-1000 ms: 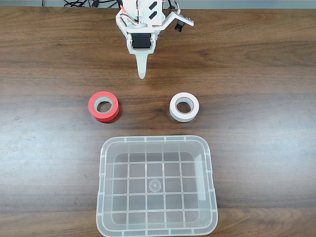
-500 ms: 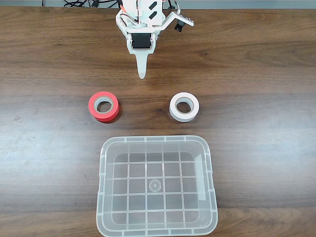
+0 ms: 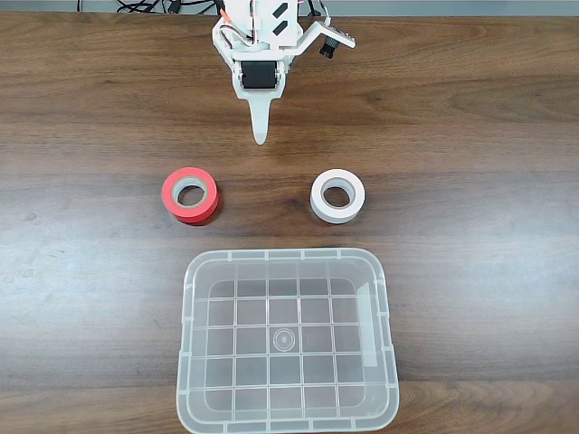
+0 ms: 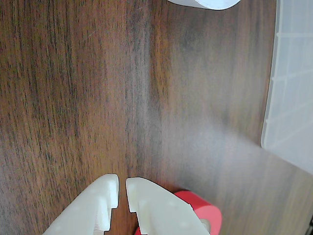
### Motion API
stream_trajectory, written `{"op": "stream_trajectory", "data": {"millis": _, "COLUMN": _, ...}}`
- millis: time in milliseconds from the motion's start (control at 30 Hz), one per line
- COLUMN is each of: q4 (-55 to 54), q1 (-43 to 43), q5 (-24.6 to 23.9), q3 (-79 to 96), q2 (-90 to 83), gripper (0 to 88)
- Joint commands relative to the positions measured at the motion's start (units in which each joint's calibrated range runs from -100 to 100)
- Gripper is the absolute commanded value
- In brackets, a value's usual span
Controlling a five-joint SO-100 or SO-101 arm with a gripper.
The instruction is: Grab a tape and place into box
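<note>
While all sits quiet on the tabletop (image 3: 470, 108): dark wood grain, wide and bare around the pieces.

Arm: up at the far edge in the fixed view, white body, pointing down toward the middle.

Fingers (image 3: 261, 136): drawn in to one narrow white point in the fixed view; in the wrist view (image 4: 122, 188) almost pressed together, just a thin slit between the two tips, nothing pinched.

Tape (image 3: 337, 195): white ring lying flat on the wood, hollow core facing up, below and to the right of the fingertips in the fixed view, well apart from them; just a white sliver at the top edge of the wrist view (image 4: 205, 4).

Red roll (image 3: 190, 194): flat too, grey core, level with the white ring but off to the left in the fixed view; peeking out right behind the fingers at the bottom of the wrist view (image 4: 205, 213).

Box (image 3: 187, 344): clear bin with grid floor, near edge of the fixed view, sitting just below both rolls, touching neither; pale wall along the right side of the wrist view (image 4: 288, 98).

Inside the box: grid lines and a small round mark at centre.
</note>
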Motion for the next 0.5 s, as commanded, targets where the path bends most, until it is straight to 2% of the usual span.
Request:
{"op": "stream_trajectory", "data": {"millis": 0, "q4": -0.8, "q1": -3.1, "q5": -0.4, "q3": -0.4, "q2": -0.9, "gripper": 1.3}}
{"op": "stream_trajectory", "data": {"millis": 200, "q4": -9.1, "q1": -5.8, "q5": 0.3, "q3": -0.7, "q2": -0.8, "gripper": 1.3}}
{"op": "stream_trajectory", "data": {"millis": 467, "q4": -15.5, "q1": -11.2, "q5": 4.7, "q3": -1.8, "q2": -0.3, "gripper": 1.3}}
